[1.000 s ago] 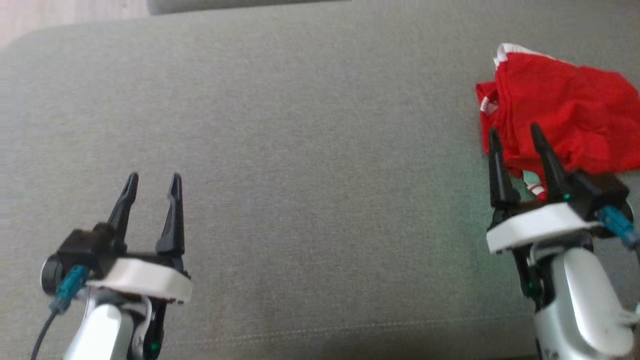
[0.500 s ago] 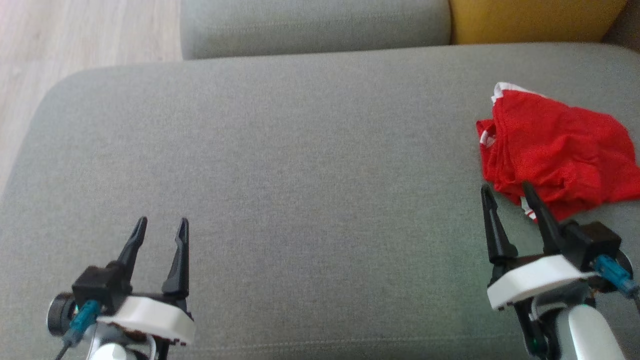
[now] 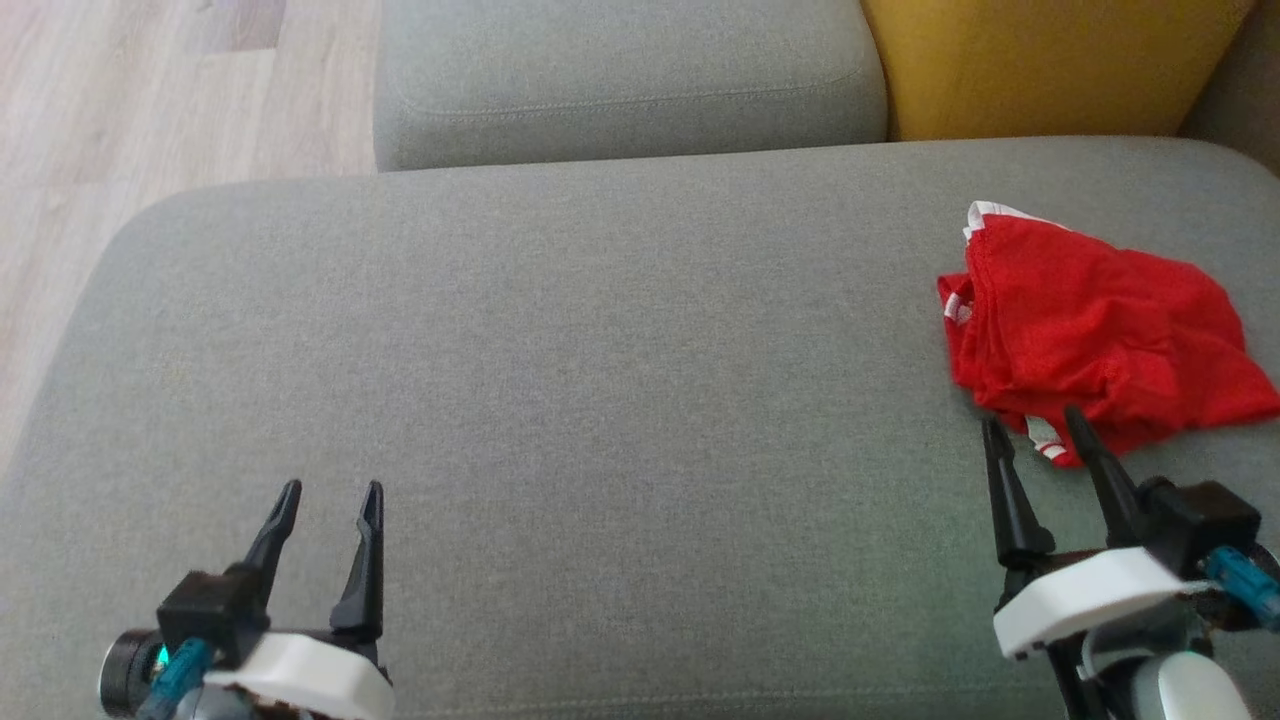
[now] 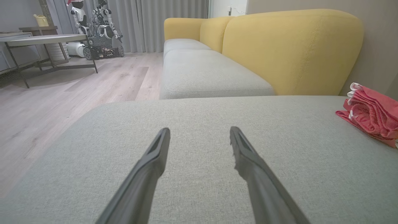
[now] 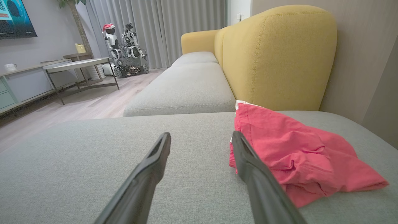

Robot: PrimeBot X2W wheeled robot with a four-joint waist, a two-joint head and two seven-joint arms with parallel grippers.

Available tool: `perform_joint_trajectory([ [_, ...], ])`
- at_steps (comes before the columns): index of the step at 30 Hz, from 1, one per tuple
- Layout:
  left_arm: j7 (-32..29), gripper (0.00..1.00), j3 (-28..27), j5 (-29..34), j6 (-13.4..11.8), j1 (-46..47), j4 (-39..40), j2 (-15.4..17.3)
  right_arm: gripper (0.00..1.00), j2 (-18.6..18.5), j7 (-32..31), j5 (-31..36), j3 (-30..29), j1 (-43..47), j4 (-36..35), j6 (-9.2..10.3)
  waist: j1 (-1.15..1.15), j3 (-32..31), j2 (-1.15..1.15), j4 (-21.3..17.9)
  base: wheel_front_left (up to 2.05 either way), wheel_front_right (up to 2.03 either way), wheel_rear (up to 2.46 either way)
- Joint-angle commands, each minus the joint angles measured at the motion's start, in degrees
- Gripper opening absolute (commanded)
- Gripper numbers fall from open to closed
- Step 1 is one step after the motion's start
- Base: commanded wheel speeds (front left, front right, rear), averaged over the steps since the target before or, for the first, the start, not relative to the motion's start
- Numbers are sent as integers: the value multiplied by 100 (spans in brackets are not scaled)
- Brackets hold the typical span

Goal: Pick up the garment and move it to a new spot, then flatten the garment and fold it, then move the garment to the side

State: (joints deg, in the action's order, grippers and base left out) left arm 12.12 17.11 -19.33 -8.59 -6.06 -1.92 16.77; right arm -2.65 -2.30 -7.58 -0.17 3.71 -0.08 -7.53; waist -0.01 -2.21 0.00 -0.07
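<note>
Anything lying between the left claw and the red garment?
Nothing: in the head view the stretch from the left claw to the garment is bare grey cushion.

garment (image 3: 1090,340): on seat cushion (image 3: 600,400), far right | right gripper (image 3: 1035,425): near right, just before garment's near edge | left gripper (image 3: 332,490): near left, well apart from garment | second cushion (image 3: 620,80): behind seat cushion | backrest (image 3: 1040,70): behind, right | floor (image 3: 150,100): left

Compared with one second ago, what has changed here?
The head camera tilted up, shifting the picture. The right hand drew back a little from the red garment. Nothing was grasped. It and the left hand stay open; the garment lies crumpled as before.
</note>
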Motion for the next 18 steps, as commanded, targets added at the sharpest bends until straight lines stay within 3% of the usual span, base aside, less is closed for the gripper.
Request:
perform_joint_trajectory([
  [1,-12,100,-207,16,-27,187,230,144,100,-23,-9,-54,106,-93,-237,4,1,-28,0,0,0,0,0],
  [18,-87,100,-218,-23,-190,-12,383,198,100,-23,-62,-44,67,22,-276,4,1,-172,0,67,0,0,0],
])
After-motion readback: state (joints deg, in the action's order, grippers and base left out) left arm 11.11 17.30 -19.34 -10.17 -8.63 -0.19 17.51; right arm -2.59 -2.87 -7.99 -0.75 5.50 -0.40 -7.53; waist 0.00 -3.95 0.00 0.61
